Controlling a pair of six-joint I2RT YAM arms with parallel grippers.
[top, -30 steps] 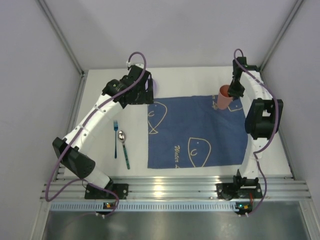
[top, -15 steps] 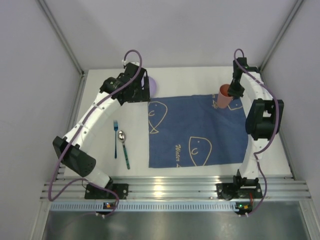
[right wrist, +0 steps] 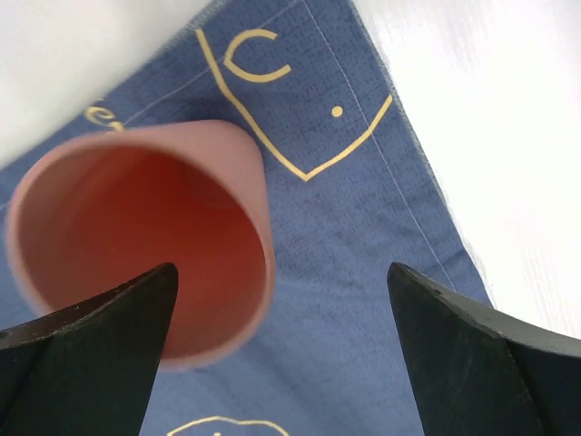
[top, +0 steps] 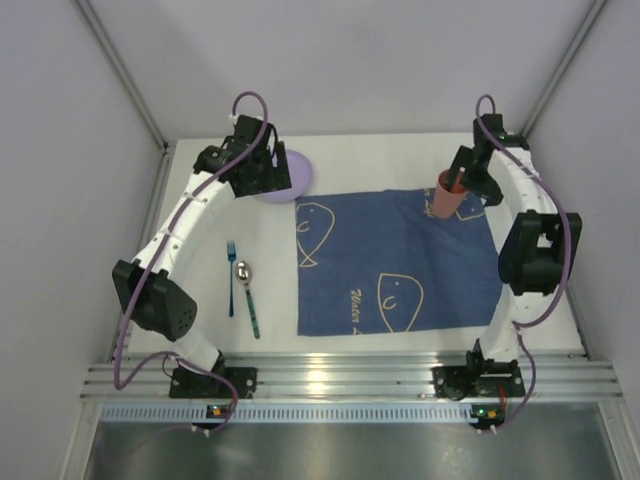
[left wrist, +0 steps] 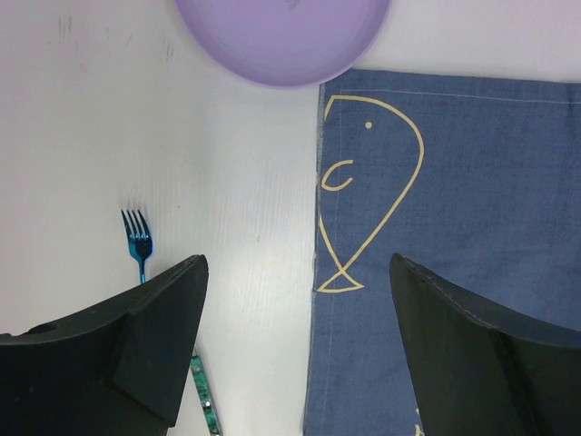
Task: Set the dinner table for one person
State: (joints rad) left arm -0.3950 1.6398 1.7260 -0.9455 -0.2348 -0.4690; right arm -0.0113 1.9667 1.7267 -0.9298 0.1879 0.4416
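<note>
Yellow script starting "Water" on the blue fish-print cloth [top: 400, 255], the rest illegible.

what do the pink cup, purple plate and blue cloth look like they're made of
Pink cup: likely plastic, matte; smooth even colour, thin rim, no glaze shine.
Purple plate: probably plastic too; smooth, uniform colour with a soft sheen.
Blue cloth: woven fabric, matte; visible weave, a stitched hem, yellow fish outlines on it.

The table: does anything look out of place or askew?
The purple plate sits mostly off the blue cloth, on bare table at its far left corner; for a setting it seems misplaced. Nothing is spilled.
</note>
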